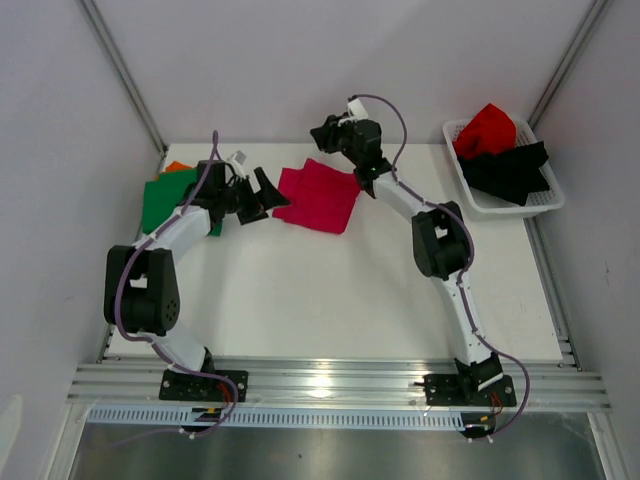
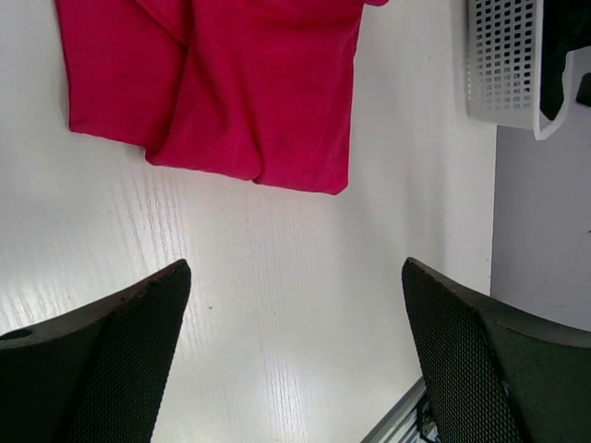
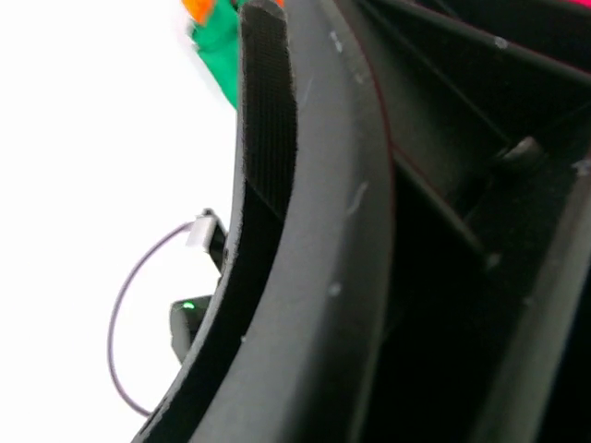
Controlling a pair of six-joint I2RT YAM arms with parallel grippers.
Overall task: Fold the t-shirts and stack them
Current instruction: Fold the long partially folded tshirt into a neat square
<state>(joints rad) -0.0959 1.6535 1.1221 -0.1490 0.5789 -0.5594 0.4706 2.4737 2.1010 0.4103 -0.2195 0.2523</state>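
A folded magenta-pink t-shirt lies flat at the back middle of the table. At the back left lies a green t-shirt, and an orange one peeks out behind it. My left gripper is open just left of the magenta shirt, with nothing between its fingers. My right gripper hovers raised over the magenta shirt's far edge. One dark finger fills the right wrist view, so the jaws' state is hidden.
A white lattice basket at the back right holds a red t-shirt and a black one. Grey walls close in the table on both sides, with a metal rail along the near edge.
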